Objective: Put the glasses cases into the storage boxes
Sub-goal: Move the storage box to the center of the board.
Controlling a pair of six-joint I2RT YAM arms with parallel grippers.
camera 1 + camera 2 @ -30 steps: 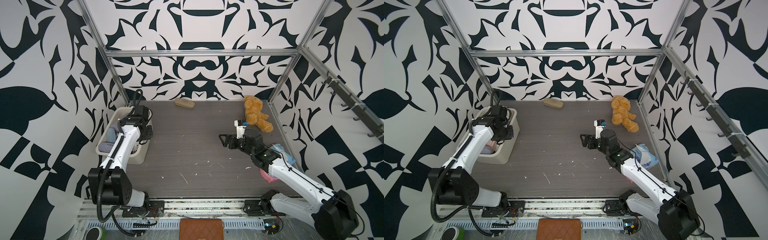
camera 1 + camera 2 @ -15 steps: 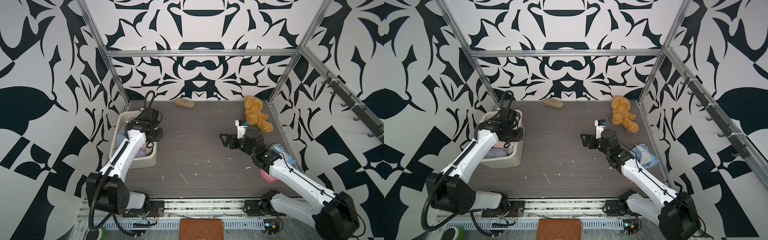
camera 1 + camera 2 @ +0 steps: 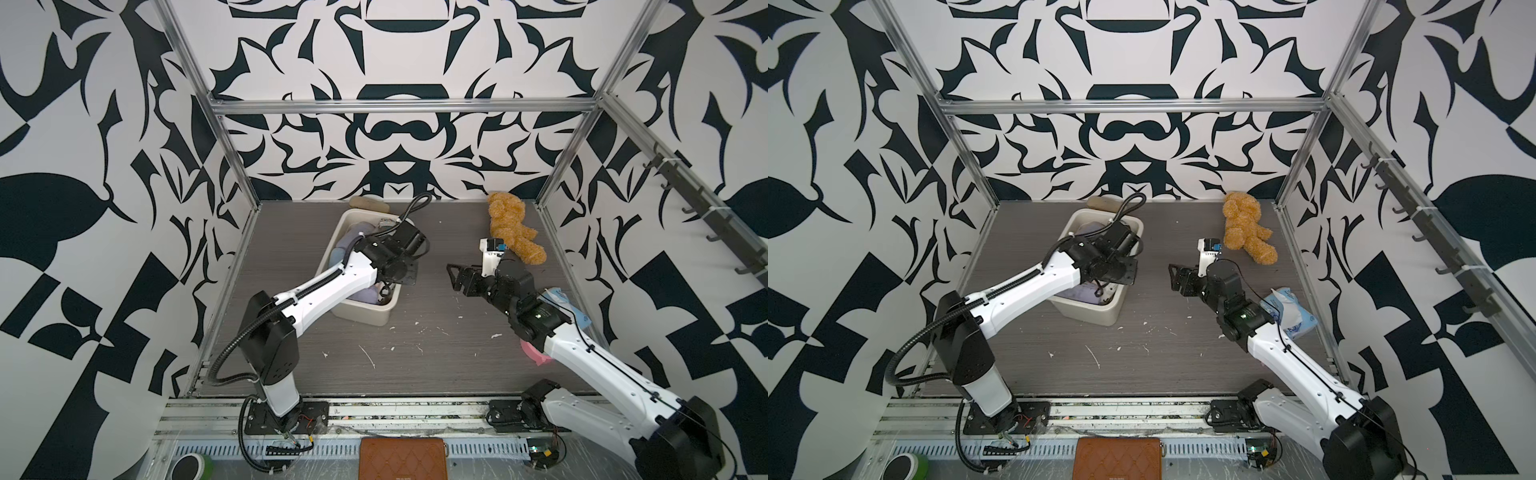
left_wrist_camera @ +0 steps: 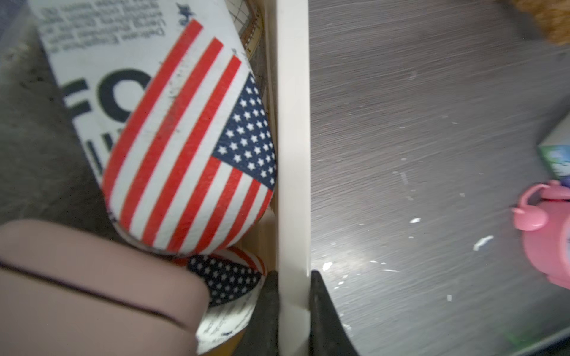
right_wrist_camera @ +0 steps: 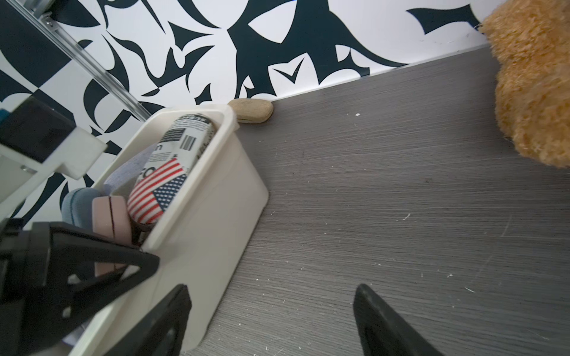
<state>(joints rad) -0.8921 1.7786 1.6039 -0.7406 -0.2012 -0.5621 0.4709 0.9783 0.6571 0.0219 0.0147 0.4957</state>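
Mid-table, tub (image 3: 361, 313) with flag case (image 4: 191, 148) and pink case (image 4: 92, 277) inside has come off the left wall, dragged by left gripper (image 4: 293, 277) clamped on its rim, nearer the wide-open right gripper (image 5: 271, 296); tan case (image 5: 251, 110), just behind it, still to load.

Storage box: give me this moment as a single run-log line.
left gripper: shut on storage box rim | right gripper: open, empty | in box: flag-print case, pink case | tan case: on table, outside box
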